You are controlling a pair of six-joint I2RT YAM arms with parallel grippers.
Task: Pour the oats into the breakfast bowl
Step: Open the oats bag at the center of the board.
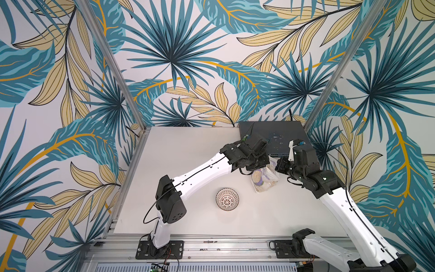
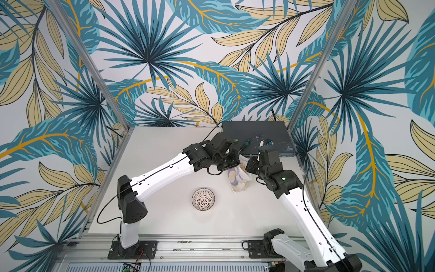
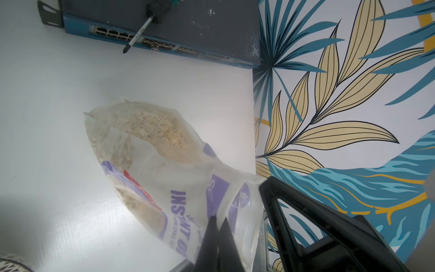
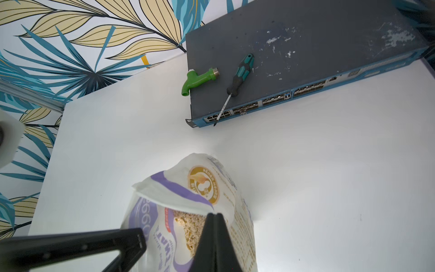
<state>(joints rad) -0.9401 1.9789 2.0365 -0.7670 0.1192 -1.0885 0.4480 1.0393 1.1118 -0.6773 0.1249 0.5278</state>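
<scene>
Left end effector (image 3: 217, 226) and right end effector (image 4: 213, 219) both clamp the oats bag (image 1: 264, 179) film; label reads "INSTANT O…"; breakfast bowl (image 1: 227, 199) nearby on table (image 1: 188, 153); screwdriver (image 4: 237, 80) on network switch (image 4: 306, 58) behind.

Both top views look down from high above the front edge of the counter (image 1: 164, 153), facing the back wall (image 1: 188, 70) from far. They share nearly the whole scene, with the bowl (image 1: 227, 199) and the bag of oats (image 1: 266, 181). The left wrist view sits close behind the left tool (image 3: 219, 217) and looks along it at the bag and the dark box (image 3: 200, 23). The right wrist view, close behind the right tool (image 4: 213, 214), faces the same bag and box.
</scene>
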